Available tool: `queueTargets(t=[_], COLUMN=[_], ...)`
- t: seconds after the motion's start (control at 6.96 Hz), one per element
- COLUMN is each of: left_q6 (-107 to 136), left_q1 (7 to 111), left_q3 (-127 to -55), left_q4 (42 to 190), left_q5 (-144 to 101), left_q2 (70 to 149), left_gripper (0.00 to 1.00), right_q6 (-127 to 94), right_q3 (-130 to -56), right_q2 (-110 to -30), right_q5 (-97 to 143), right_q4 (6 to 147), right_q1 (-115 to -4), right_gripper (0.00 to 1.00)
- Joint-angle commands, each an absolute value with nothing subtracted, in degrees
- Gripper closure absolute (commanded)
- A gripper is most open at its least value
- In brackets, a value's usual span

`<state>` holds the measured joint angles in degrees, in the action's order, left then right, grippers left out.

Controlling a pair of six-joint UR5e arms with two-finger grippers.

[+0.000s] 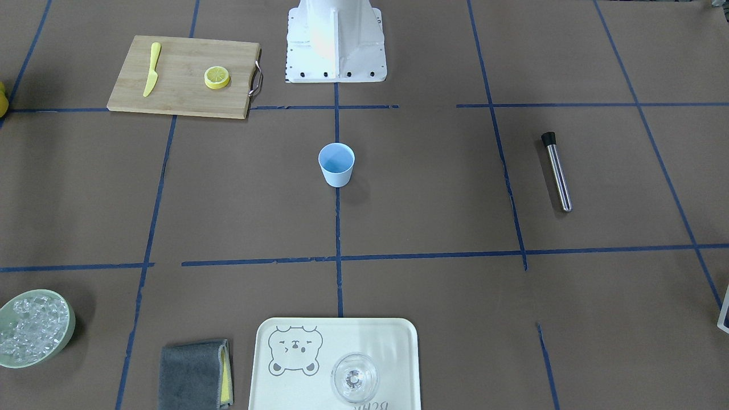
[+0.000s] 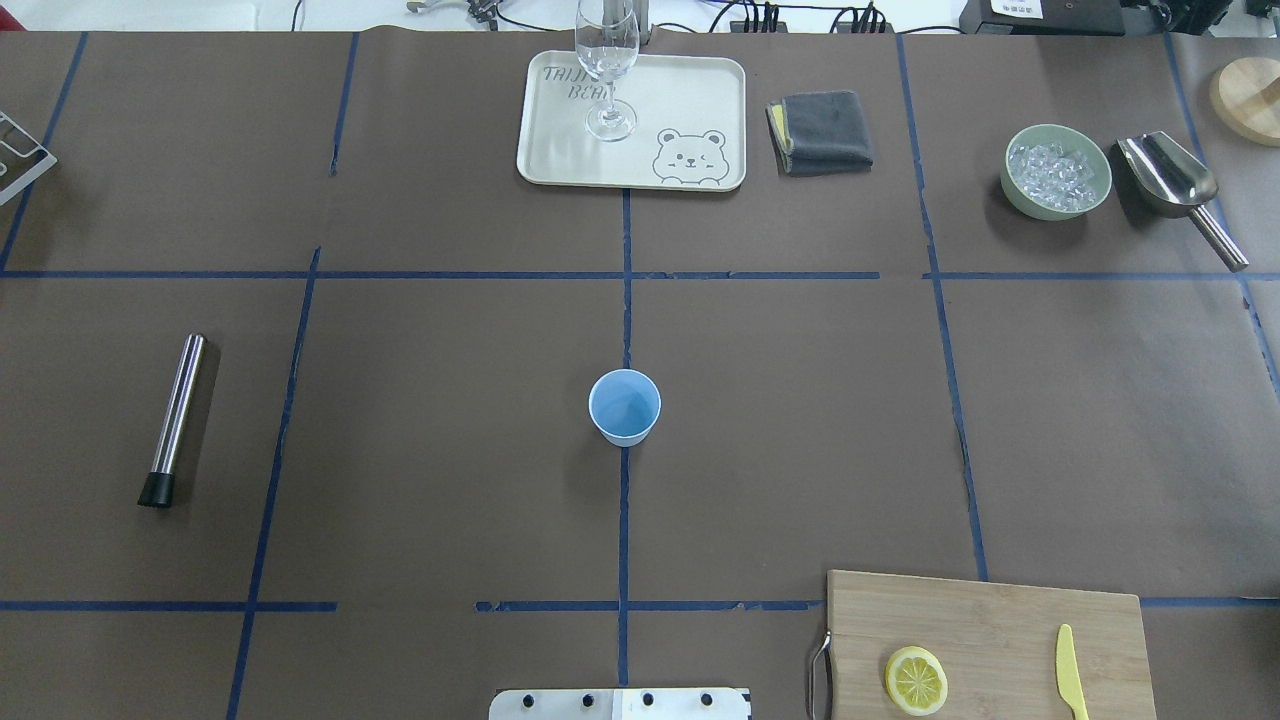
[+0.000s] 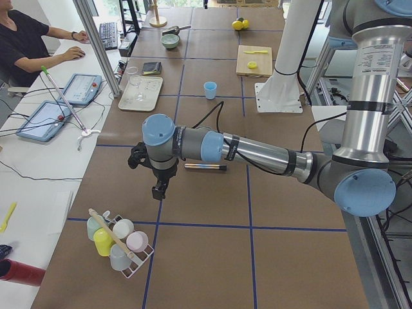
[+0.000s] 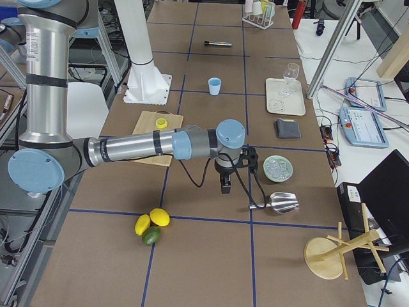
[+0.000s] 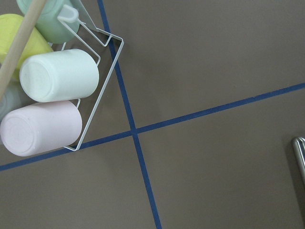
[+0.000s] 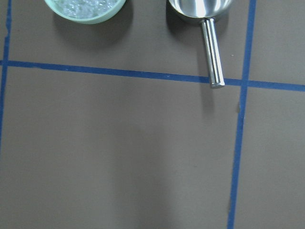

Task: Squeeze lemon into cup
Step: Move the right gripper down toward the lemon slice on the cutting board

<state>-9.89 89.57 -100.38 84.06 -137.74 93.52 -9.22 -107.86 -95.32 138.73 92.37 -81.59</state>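
A lemon slice lies on a wooden cutting board near the robot's base; it also shows in the overhead view. The light blue cup stands upright at the table's centre, also in the overhead view. Both grippers are far from them. My left gripper hangs over the table's left end near a rack of cups. My right gripper hangs over the right end near the ice bowl. They show only in the side views, so I cannot tell if they are open or shut.
A yellow plastic knife lies on the board. A steel tube lies at left. A tray with a clear glass, a grey cloth, a green ice bowl and a metal scoop stand at the far side.
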Motion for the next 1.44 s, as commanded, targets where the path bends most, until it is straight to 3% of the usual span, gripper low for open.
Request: queueTargets(t=[0.0, 0.29, 0.86, 1.15, 1.29], left_q6=[-9.8, -10.1, -9.8, -9.8, -9.8], left_q1=[89.1, 88.6, 88.6, 88.6, 88.6], left_q3=[-100.8, -101.2, -101.7, -102.9, -103.2], left_q4=[84.1, 84.1, 83.7, 83.6, 83.6], left_q5=[-138.8, -138.8, -139.0, -139.0, -139.0], left_q2=[93.3, 93.5, 93.3, 93.3, 93.3], left_gripper=[0.0, 0.0, 0.0, 0.0, 0.0], right_q6=[-28.6, -50.1, -79.0, -90.6, -94.0], right_q3=[-117.2, -121.8, -131.9, -131.5, -129.0], right_q2=[-96.6, -100.3, -99.8, -98.5, -96.6], right_q5=[138.5, 133.6, 107.1, 89.6, 88.0], right_q4=[88.5, 74.0, 73.4, 73.9, 73.9], right_q1=[-71.9, -59.3, -26.4, -8.9, -7.0], right_gripper=[0.0, 0.0, 0.0, 0.0, 0.0])
